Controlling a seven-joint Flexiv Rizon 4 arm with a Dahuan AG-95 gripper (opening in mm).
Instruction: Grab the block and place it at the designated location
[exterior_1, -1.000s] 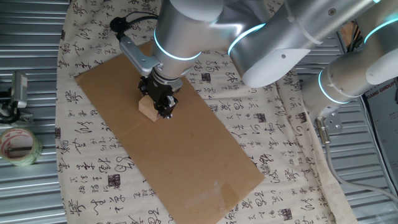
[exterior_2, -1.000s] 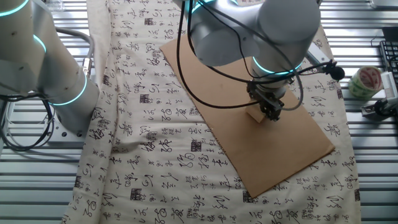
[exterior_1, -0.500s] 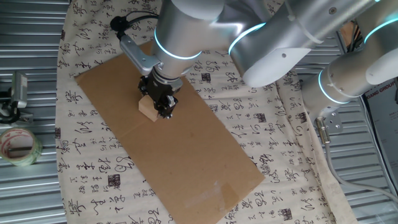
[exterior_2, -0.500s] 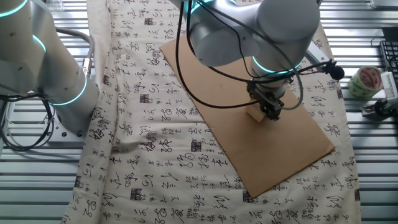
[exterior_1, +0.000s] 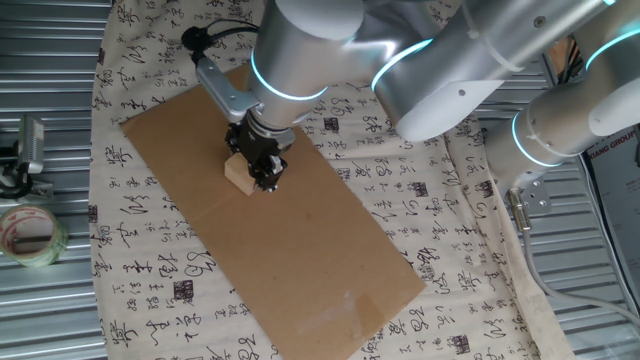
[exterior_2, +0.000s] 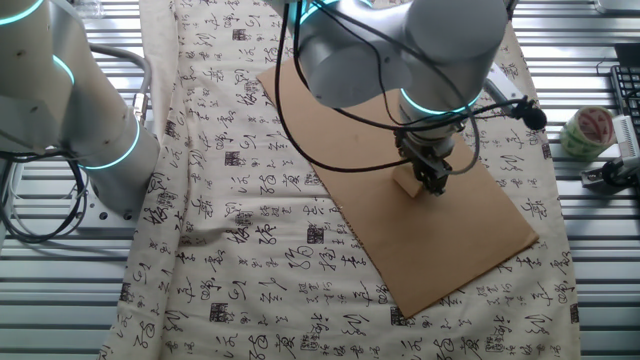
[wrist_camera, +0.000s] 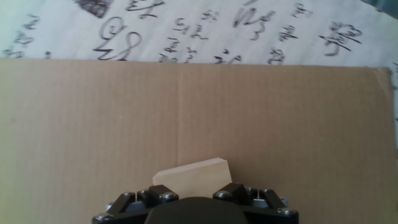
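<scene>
Your gripper (exterior_1: 262, 176) is down on the cardboard (exterior_1: 300, 270), and the block (exterior_1: 238, 172) sits right at its tip. From one fixed view you see the tan cube pressed against the dark fingers, showing on their left side, resting on the sheet's upper half. The other fixed view puts the block (exterior_2: 407, 183) just left of the gripper (exterior_2: 433, 181), again touching or nearly touching it, near the middle of the cardboard (exterior_2: 470, 230).

In the hand view the block (wrist_camera: 191, 177) lies directly ahead of the gripper body, tilted so its top edge slopes up to the right. Its lower part is hidden behind the black housing at the bottom of the frame. You cannot tell from any view whether the fingers are clamped on the cube or merely beside it, since the fingertips themselves are hidden.

The cardboard (wrist_camera: 280, 124) fills most of the hand view, with a faint vertical crease running up from the block. No black dot shows in any view; you cannot say where the mark lies relative to the cube.

The printed cloth (exterior_1: 450, 230) spreads under the sheet. A tape roll (exterior_1: 28, 236) rests on the metal table off to the left in one fixed view, well apart from the block.
</scene>
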